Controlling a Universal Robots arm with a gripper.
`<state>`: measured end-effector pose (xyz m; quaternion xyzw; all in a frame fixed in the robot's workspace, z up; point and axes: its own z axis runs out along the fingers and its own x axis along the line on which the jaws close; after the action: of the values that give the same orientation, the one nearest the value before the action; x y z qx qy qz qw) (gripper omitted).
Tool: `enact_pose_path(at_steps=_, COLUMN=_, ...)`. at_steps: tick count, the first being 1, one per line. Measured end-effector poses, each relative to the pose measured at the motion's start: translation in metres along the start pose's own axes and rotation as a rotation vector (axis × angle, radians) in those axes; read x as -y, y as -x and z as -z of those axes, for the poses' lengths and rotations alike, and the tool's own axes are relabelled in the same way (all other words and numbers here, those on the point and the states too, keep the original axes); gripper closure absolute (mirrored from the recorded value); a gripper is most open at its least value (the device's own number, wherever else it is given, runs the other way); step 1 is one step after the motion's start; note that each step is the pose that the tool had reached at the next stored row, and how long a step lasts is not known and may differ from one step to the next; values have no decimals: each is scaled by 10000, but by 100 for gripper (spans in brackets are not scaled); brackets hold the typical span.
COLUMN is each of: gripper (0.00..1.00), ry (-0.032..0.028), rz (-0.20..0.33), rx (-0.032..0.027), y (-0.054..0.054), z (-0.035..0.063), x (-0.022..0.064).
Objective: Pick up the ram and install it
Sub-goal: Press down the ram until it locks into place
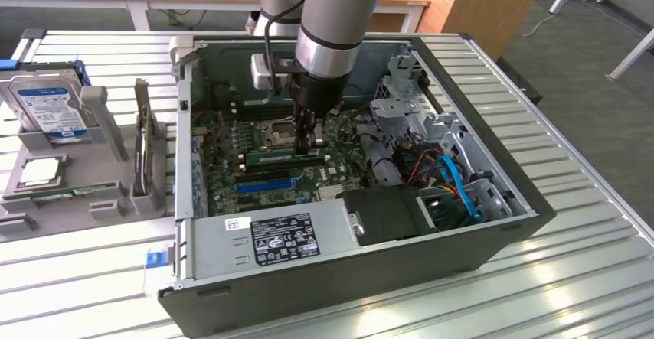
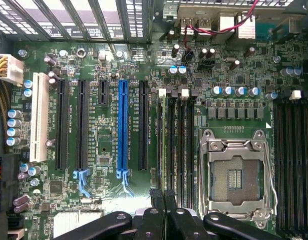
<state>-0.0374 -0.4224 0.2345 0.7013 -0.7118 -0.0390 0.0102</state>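
Observation:
My gripper (image 1: 306, 146) reaches down into the open computer case (image 1: 511, 224), over the motherboard (image 1: 230, 144). The ram (image 1: 278, 157), a thin green stick with a pale label, stands on edge in a memory slot beside the CPU socket (image 1: 278, 132). In the wrist view the ram (image 2: 164, 145) appears edge-on as a thin line along a black slot left of the empty CPU socket (image 2: 236, 175). The black fingertips (image 2: 156, 200) are close together on its near end, so my gripper (image 2: 164, 199) is shut on the ram.
A grey holder (image 1: 103, 136) at the exterior view's left carries a hard drive (image 1: 51, 105), an upright expansion card (image 1: 143, 136), a CPU chip (image 1: 39, 172) and another green stick (image 1: 72, 193). The power supply (image 1: 276, 236), blue cables (image 1: 455, 182) and drive cage (image 1: 414, 113) crowd the case.

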Motion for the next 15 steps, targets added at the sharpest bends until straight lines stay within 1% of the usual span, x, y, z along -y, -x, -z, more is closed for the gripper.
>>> enact_pose_path(at_steps=5, gripper=88, ry=1, rz=-1, rx=-4, y=3, z=2, x=-1)
enact_pose_path(at_steps=6, gripper=88, ry=-22, rz=96, rx=32, y=-13, z=-83, x=14)
enact_pose_path(at_steps=15, gripper=88, ry=-21, rz=96, rx=31, y=-13, z=-82, x=13)
